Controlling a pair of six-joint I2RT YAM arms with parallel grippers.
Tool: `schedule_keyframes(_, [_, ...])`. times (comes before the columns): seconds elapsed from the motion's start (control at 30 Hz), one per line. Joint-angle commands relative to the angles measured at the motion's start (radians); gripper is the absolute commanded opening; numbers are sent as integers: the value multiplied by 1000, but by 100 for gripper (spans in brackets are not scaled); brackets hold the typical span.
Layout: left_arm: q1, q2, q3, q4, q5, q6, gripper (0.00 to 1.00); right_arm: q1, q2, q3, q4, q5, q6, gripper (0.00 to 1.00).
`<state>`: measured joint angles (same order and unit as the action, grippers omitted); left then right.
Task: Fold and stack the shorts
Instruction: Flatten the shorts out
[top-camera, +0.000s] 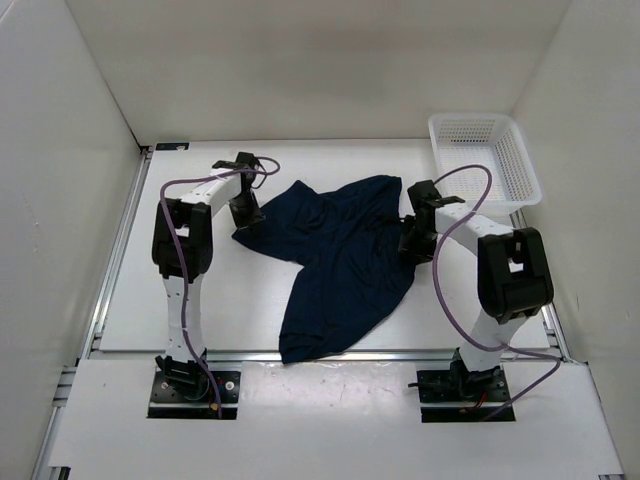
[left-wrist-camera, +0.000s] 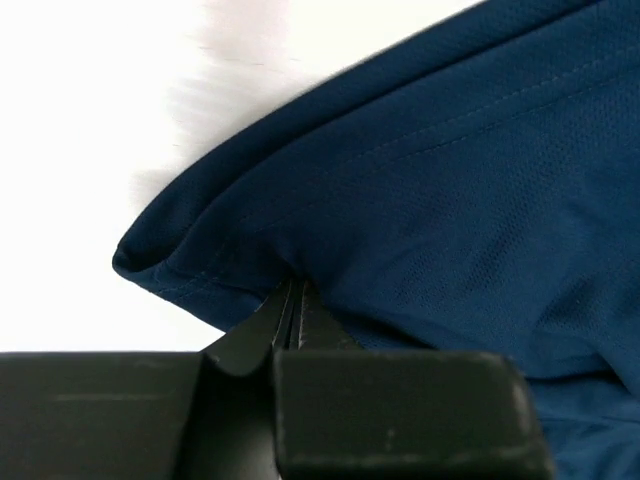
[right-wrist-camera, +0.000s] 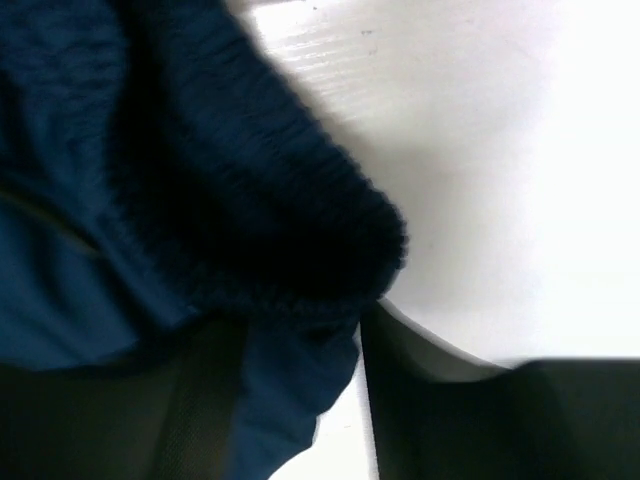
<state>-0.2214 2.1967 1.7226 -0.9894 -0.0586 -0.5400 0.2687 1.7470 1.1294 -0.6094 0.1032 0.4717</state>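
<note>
white table (top-camera: 250, 300) bears shorts (top-camera: 340, 260), left gripper pinching, right one still closing.

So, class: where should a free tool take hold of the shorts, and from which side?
Grip the shorts at the near hem, coming from the table's near edge: that leg lies flat, spread toward the arm bases, away from both tools.

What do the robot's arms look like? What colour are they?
Both arms are white tubes with chunky black joints. A purple cable loops along each one. The left pincer and right pincer are black, with flat black fingers. Each arm stands on a black base plate.
</note>
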Motion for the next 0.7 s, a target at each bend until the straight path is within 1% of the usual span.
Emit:
schedule_keyframes(0.0, [59,-61,-79,38,2,-20,10,3,23,10,42,-14,33,41])
schedule_keyframes(0.03, [68,-74,-98,50,-7,-31,10,3,23,-14,42,-28,33,32])
schedule_keyframes(0.07, [77,-98,-115,51,-7,-31,10,3,23,-26,42,-28,33,15])
schedule_keyframes(0.13, [105,-129,-180,61,-7,-31,10,3,-19,-81,42,-42,44,2])
schedule_keyframes(0.17, [105,-168,-210,61,-7,-43,10,3,-39,-107,42,-42,44,0])
schedule_keyframes(0.2, [117,-193,-243,73,-7,-43,10,3,-85,-135,33,-51,57,0])
schedule_keyframes(0.23, [117,-218,-312,74,-7,-43,10,3,-111,-192,33,-51,67,0])
schedule_keyframes(0.27, [126,-271,-349,84,-7,-58,10,3,-139,-222,19,-51,86,0])
schedule_keyframes(0.33, [126,-322,-453,93,19,-70,10,13,-231,-310,7,-63,110,0])
schedule_keyframes(0.4, [126,-385,-507,94,28,-71,20,41,-320,-350,-18,-74,146,5])
schedule_keyframes(0.43, [126,-402,-508,94,37,-71,35,52,-345,-362,-27,-74,146,7])
schedule_keyframes(0.5, [126,-439,-491,75,37,-58,55,70,-397,-362,-73,-36,162,43])
schedule_keyframes(0.53, [126,-439,-435,58,26,-58,65,82,-408,-344,-90,-14,162,61])
schedule_keyframes(0.57, [126,-439,-396,40,8,-49,82,83,-417,-300,-107,33,162,75])
schedule_keyframes(0.6, [126,-439,-353,22,-3,-49,84,83,-417,-271,-124,56,151,87])
schedule_keyframes(0.63, [126,-418,-306,6,-15,-40,84,83,-417,-238,-144,78,140,91])
schedule_keyframes(0.67, [116,-398,-205,-27,-44,-29,84,83,-408,-202,-144,99,130,91])
